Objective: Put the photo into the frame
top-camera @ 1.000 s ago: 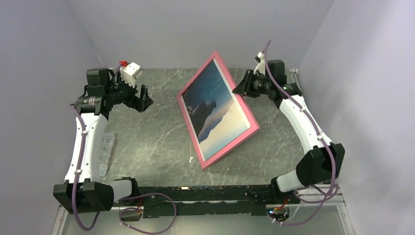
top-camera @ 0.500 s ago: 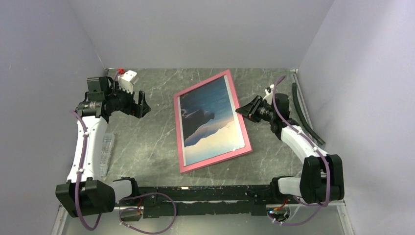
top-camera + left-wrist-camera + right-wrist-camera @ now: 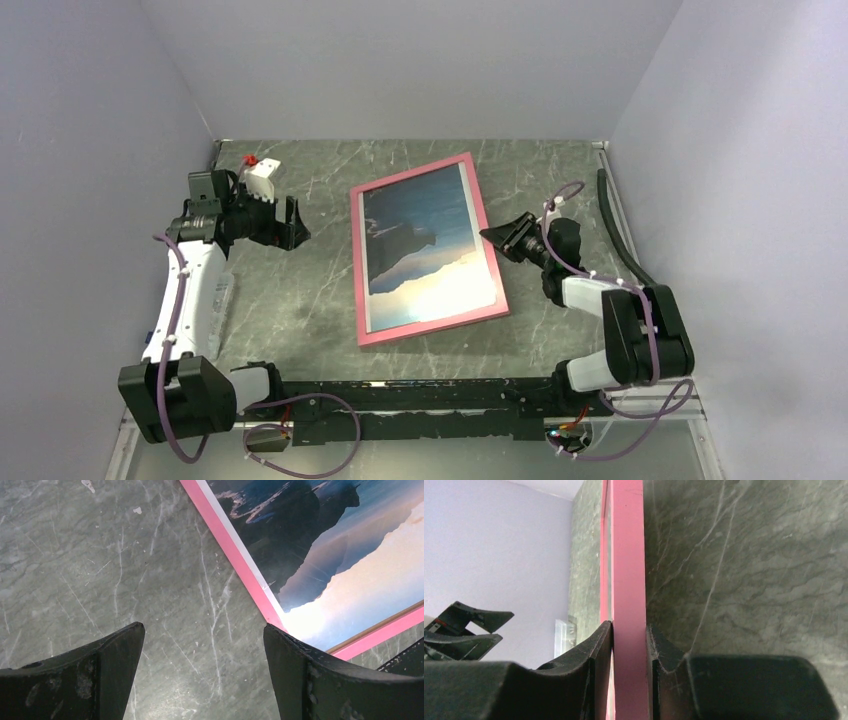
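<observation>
The pink frame (image 3: pixel 358 270) lies nearly flat, front up, in the middle of the table, with the photo (image 3: pixel 425 240) of blue sea, dark mountains and pale sky showing inside it. My right gripper (image 3: pixel 494 237) is shut on the frame's right border; in the right wrist view the pink edge (image 3: pixel 628 555) runs between the two fingers (image 3: pixel 599 650). My left gripper (image 3: pixel 292 218) is open and empty, left of the frame, above bare table. In the left wrist view the frame's pink border (image 3: pixel 230 550) and the photo (image 3: pixel 320 545) show beyond the open fingertips (image 3: pixel 120 645).
A clear plastic piece (image 3: pixel 216 315) lies by the left arm near the table's left edge. A dark strip (image 3: pixel 620 235) lies along the right wall. Walls close in the table at left, back and right.
The right gripper has lowered the frame from a steep tilt to nearly flat on the table and is still shut on its border. The left gripper shifted slightly and stayed open.
</observation>
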`<state>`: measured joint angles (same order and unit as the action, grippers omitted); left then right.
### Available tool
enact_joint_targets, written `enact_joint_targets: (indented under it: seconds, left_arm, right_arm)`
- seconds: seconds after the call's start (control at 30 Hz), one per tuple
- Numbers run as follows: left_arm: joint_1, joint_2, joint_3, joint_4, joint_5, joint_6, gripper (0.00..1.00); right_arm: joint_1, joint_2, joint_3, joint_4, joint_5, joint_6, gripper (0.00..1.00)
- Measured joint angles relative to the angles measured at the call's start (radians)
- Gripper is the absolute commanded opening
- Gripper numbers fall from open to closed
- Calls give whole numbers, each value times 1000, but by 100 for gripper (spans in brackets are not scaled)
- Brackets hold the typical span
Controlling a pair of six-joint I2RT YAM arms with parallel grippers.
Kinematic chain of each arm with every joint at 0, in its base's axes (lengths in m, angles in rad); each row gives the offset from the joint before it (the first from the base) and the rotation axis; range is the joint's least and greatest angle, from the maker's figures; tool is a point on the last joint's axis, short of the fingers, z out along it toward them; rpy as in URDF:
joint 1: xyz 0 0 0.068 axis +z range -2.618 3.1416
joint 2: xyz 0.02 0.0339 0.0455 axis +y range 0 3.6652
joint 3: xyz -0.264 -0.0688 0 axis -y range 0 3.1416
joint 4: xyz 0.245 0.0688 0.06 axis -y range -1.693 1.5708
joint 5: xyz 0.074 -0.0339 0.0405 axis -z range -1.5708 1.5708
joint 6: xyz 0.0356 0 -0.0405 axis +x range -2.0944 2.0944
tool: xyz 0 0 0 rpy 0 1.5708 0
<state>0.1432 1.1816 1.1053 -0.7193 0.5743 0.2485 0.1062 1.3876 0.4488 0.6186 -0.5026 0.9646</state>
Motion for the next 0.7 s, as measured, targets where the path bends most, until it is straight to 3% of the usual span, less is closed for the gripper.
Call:
enact_joint_targets:
  seconds: [0.37, 0.7]
  left_arm:
    - [16, 32, -74, 89, 0, -34, 94]
    - [40, 52, -103, 129, 4, -35, 94]
  right_arm:
    - [37, 182, -42, 275, 64, 76, 35]
    - [53, 199, -42, 196, 140, 21, 44]
